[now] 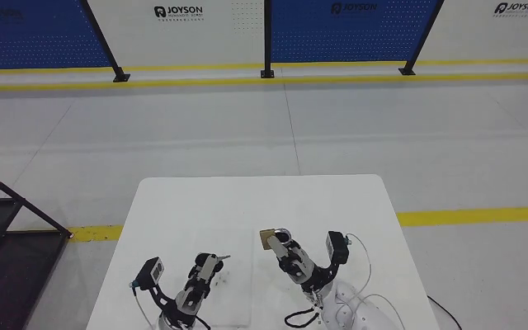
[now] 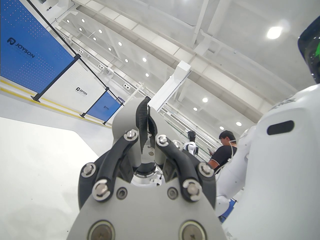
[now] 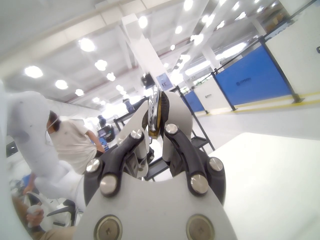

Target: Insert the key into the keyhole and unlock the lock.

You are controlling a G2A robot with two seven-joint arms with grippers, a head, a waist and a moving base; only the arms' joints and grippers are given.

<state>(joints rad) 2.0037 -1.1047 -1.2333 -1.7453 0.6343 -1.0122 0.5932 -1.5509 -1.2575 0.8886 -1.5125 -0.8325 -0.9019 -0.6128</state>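
Low over the near part of the white table (image 1: 247,202), both arms are raised with fingers pointing up and away. My left gripper (image 1: 211,265) (image 2: 147,112) is shut on a small silver key (image 1: 221,258), whose blade pokes out to the right toward the lock. In the left wrist view the key is a thin sliver (image 2: 150,122) between the black pads. My right gripper (image 1: 280,244) (image 3: 157,108) is shut on a brass padlock (image 1: 268,239) (image 3: 152,128) with a chrome shackle (image 3: 153,99). A gap of roughly one gripper's width separates key and lock.
A black rack (image 1: 21,223) stands off the table's left edge. White cables (image 1: 363,276) trail beside the right arm near the table's right edge. The far half of the table lies beyond both grippers.
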